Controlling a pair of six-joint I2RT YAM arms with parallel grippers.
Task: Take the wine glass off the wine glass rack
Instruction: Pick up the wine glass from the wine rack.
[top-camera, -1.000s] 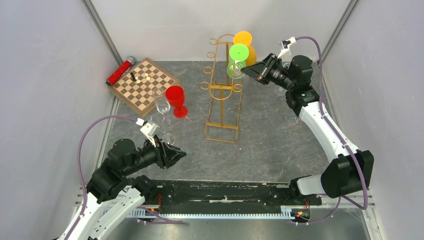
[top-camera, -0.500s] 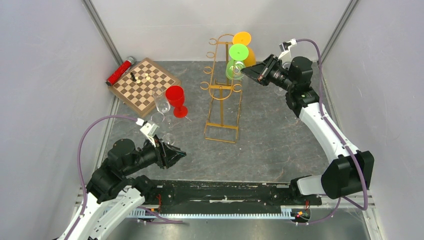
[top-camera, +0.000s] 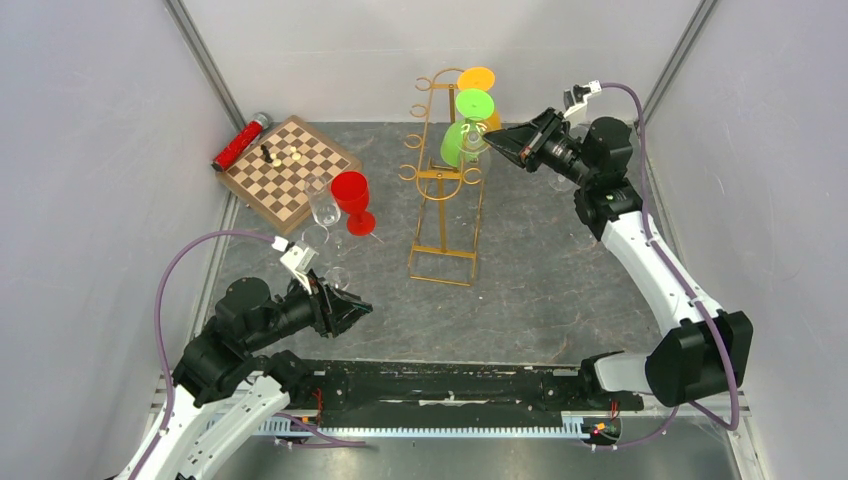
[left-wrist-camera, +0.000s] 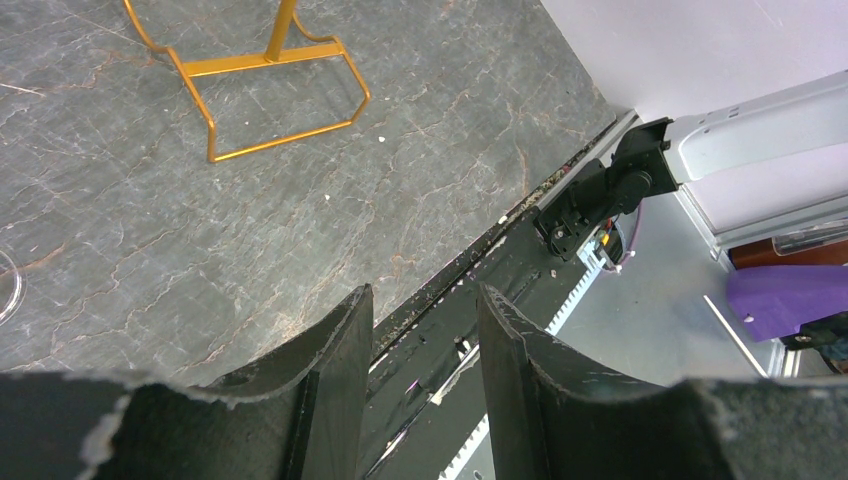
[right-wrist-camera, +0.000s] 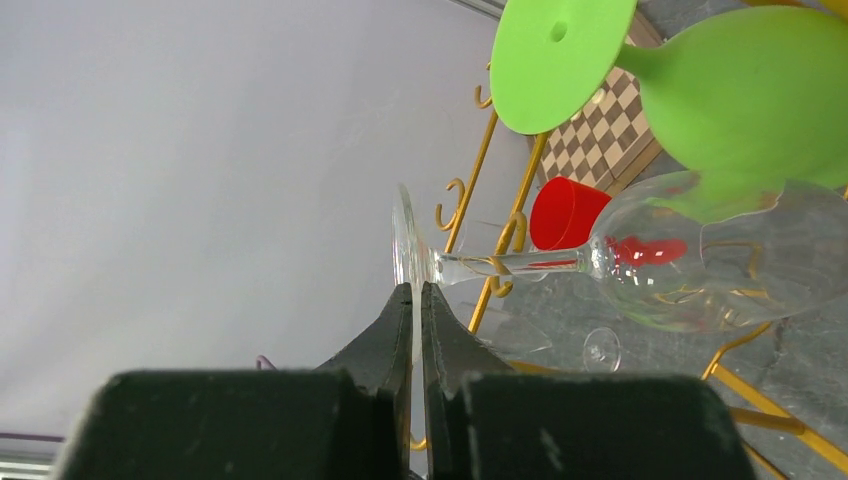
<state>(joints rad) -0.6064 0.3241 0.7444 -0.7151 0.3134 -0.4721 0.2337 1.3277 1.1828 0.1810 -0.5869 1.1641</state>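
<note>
The gold wire wine glass rack (top-camera: 445, 200) stands at mid-table, with a green glass (top-camera: 462, 140) and an orange glass (top-camera: 478, 78) hanging at its top right. My right gripper (top-camera: 490, 143) is at that top right side. In the right wrist view it (right-wrist-camera: 416, 290) is shut on the edge of the foot of a clear wine glass (right-wrist-camera: 680, 260), which lies sideways just under the green glass (right-wrist-camera: 740, 90). Rack hooks (right-wrist-camera: 515, 230) show behind the stem. My left gripper (top-camera: 368, 310) is open and empty, well above the table near its front edge (left-wrist-camera: 423, 295).
A red goblet (top-camera: 352, 198) and a clear glass (top-camera: 323, 205) stand left of the rack. A chessboard (top-camera: 290, 168) and a red can (top-camera: 240, 142) lie at the back left. The rack's base (left-wrist-camera: 270, 90) shows in the left wrist view. Grey walls enclose the table.
My right wrist has shifted a little up and to the right while keeping its grip. The green glass's bowl has swung to the left. The left arm has not moved.
</note>
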